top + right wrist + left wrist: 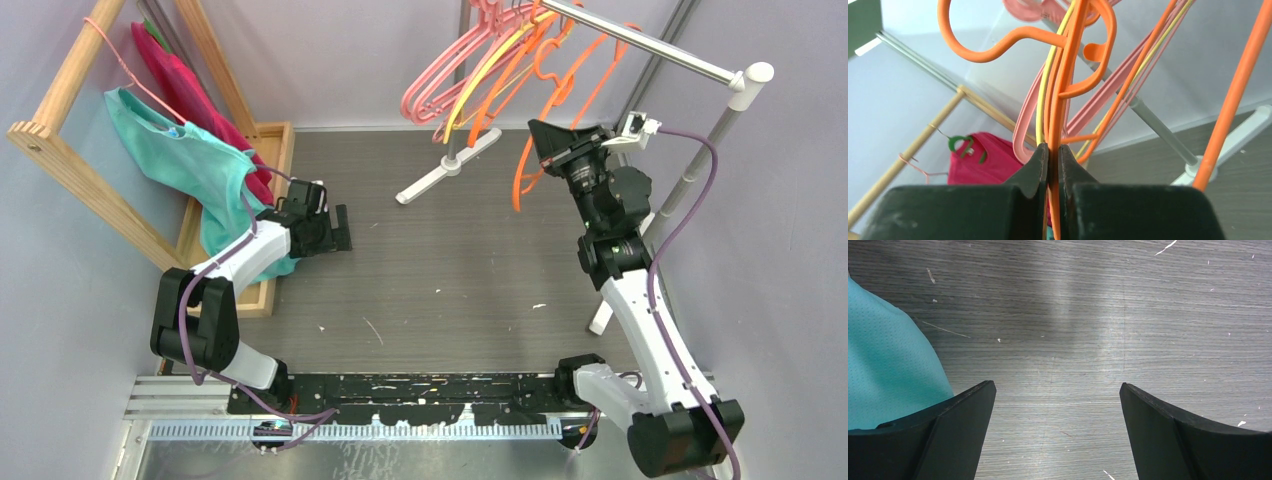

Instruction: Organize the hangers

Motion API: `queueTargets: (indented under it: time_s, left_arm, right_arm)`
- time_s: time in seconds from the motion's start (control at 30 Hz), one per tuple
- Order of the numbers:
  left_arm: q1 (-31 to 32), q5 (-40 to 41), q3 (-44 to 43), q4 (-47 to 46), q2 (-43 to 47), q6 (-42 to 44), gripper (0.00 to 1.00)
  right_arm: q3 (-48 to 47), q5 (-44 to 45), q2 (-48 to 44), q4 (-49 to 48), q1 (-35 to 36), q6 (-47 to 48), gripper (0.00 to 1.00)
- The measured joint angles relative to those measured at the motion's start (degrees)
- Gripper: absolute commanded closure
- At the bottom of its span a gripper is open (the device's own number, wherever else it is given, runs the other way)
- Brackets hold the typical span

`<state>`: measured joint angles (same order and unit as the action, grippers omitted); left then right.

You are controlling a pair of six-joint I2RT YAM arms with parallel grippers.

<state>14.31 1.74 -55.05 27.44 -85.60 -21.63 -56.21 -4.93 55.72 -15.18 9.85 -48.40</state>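
Right end effector (1053,152) is pinched narrow on an orange hanger (1070,60), and the thin plastic bar runs straight up out of the jaws toward the metal rail (650,45). Under that rail hangs the rest of the bunch: pink hangers (412,98), a yellow hanger (492,62) and more orange. All are thin and bare, hooks crowded together and frames splayed at different angles. The gripped one hangs lowest, its long axis sloping down from the rail toward the left. Whether its hook sits on the rail, I can't tell. Right arm is clearly the nearer one, just beneath the rail's end. Left end effector (1058,390) stands wide, holding nothing, over bare bench (1088,315) well away from the rail, with teal cloth (888,365) just beside one finger. Next move, I'd judge, turns on keeping that hook lined up with the rail.
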Motion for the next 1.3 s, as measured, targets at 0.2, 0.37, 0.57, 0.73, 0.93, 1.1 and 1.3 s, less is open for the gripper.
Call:
queueTargets:
  time_s: [0.2,0.37,0.57,0.73,0.93,1.1,1.3]
  left_arm:
    - [0.0,0.1,0.0,0.0,0.0,0.0,0.02]
    - [0.0,0.3,0.0,0.0,0.0,0.0,0.02]
    - [0.0,0.5,0.0,0.0,-0.1,0.0,0.02]
    - [0.0,0.6,0.0,-0.1,-0.1,0.0,0.02]
    - [0.3,0.9,0.0,-1.0,0.0,0.0,0.02]
    - [1.5,2.8,0.0,-1.0,0.0,0.2,0.02]
    - [2.6,4.2,0.0,-1.0,0.3,0.3,0.02]
  right_arm:
    - [0.0,-6.5,5.7,-8.9,-6.0,-8.2,0.99]
    - [-1.8,-9.6,8.2,-12.3,-6.3,-10.6,0.99]
    - [-4.0,-10.8,10.1,-15.5,-7.0,-12.0,0.99]
    - [-7.4,-10.9,14.5,-16.9,-8.6,-12.9,0.99]
    - [-9.9,-10.6,19.9,-17.3,-9.5,-13.3,0.99]
    - [-9.8,-10.4,20.9,-17.9,-9.9,-13.8,0.99]
    - [-9.5,-10.3,21.4,-19.6,-11.0,-14.9,0.99]
